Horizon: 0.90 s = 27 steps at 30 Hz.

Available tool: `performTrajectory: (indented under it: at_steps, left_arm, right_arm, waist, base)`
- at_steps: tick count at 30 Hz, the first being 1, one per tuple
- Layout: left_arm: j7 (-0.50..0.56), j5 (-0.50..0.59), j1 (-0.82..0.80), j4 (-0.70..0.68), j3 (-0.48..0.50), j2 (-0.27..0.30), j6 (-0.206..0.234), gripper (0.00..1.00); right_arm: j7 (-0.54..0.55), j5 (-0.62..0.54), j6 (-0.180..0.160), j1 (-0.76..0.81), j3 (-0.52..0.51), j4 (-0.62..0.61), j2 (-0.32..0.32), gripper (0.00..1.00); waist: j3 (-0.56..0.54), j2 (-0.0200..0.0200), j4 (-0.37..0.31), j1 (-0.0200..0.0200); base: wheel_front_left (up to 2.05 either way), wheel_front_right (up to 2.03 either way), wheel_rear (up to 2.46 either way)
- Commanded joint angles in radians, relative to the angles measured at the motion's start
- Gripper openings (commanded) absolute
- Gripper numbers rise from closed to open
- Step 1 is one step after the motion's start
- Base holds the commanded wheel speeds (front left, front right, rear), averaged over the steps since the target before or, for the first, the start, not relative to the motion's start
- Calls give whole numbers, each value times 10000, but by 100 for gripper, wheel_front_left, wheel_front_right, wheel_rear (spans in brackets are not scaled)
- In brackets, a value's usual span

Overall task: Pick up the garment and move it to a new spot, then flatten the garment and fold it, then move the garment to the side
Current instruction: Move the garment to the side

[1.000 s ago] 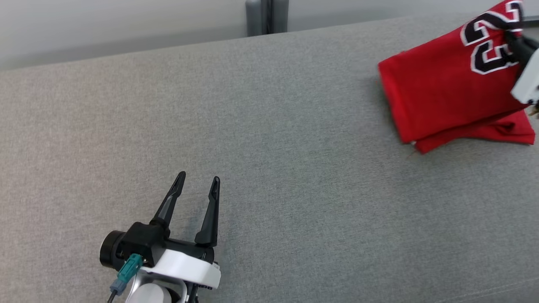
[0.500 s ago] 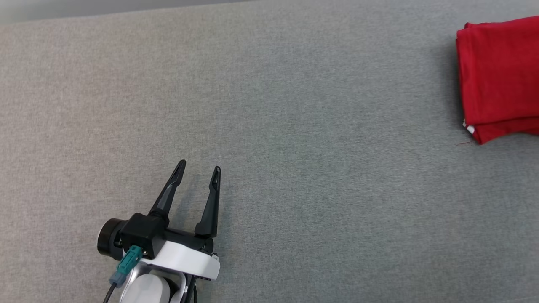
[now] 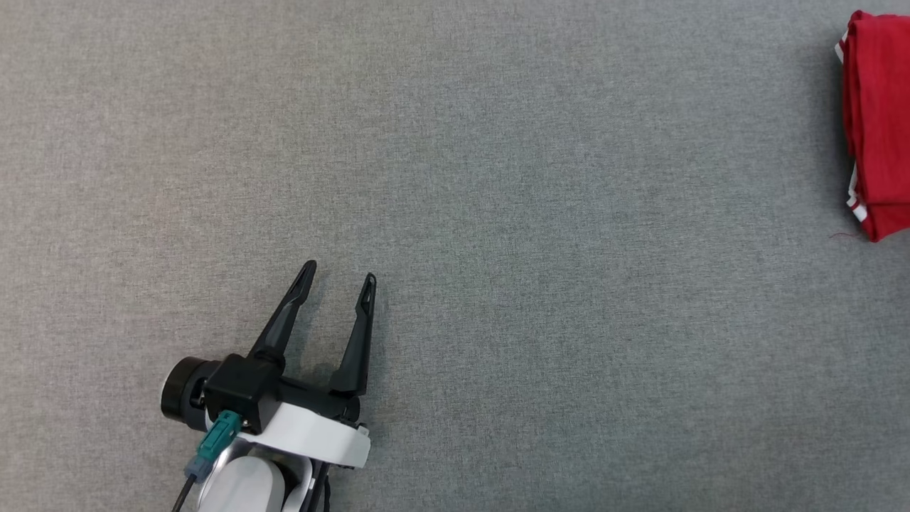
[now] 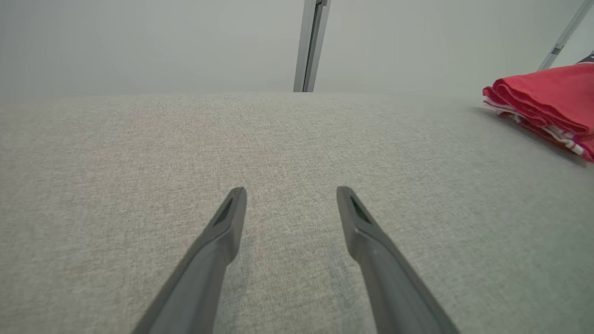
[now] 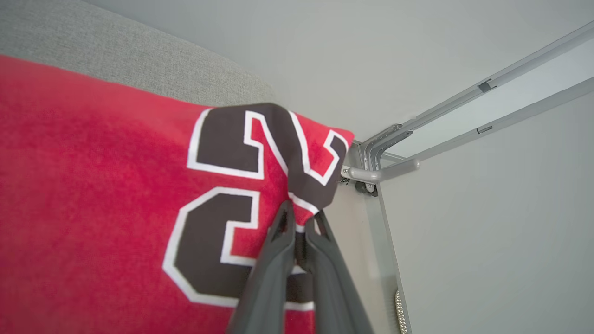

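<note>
The garment [image 3: 878,135] is a folded red jersey with black, white-edged numerals, lying at the right edge of the head view on the grey cloth surface [image 3: 498,213]. In the left wrist view the garment [image 4: 547,106] shows as a folded stack at the far right. My right gripper [image 5: 304,220] is shut on the garment [image 5: 116,208], pinching a raised fold by the numerals. My left gripper [image 3: 338,274] stands open at the lower left, far from the garment, with nothing between its fingers; its fingers [image 4: 227,222] hover low over bare cloth.
Pale wall with a grey upright post [image 4: 313,46] stands behind the surface. A grey metal frame with a handle [image 5: 385,171] is beyond the garment's far corner in the right wrist view.
The head camera has tilted down and turned left, so the garment has slid toward the right edge of the picture. My left gripper stays open but has moved lower and a little sideways.
</note>
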Motion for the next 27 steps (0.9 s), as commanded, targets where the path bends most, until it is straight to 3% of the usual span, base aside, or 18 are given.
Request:
performTrajectory:
  at_steps: [1, 2, 3, 4, 19, 27]
  left_arm:
    - [0, 52, -148, -52, 5, 84, 2, 100]
    - [0, 61, -139, -43, -5, 98, 10, 100]
    - [0, 70, -136, -41, -5, 115, 20, 100]
    - [0, 76, -134, -39, -6, 126, 30, 100]
    - [53, 60, -184, 41, -91, 282, 168, 100]
    - [51, -302, -300, 166, -3, 282, 95, 100]
  right_arm:
    - [-250, -259, 1, -161, -120, 53, -54, 0]
    - [-335, -498, 1, -168, -203, 139, -51, 14]
    - [-446, -719, 1, -178, -278, 202, -17, 43]
    - [-578, -930, 1, -221, -405, 222, 19, 100]
    - [-1965, -2699, 1, 198, -2210, 128, 1260, 100]
    - [-3147, -2580, 1, 730, -2672, -142, 2168, 100]
  waist:
    - [47, 0, 4, -1]
    - [68, 0, 2, -1]
    - [83, 0, -4, -1]
    - [92, 0, -12, -1]
    - [-240, 0, -295, -1]
    - [-1132, 0, -623, -1]
  base:
    - [0, 0, 0]
    - [0, 0, 0]
    - [0, 0, 0]
    - [0, 0, 0]
    - [0, 0, 0]
    - [0, 0, 0]
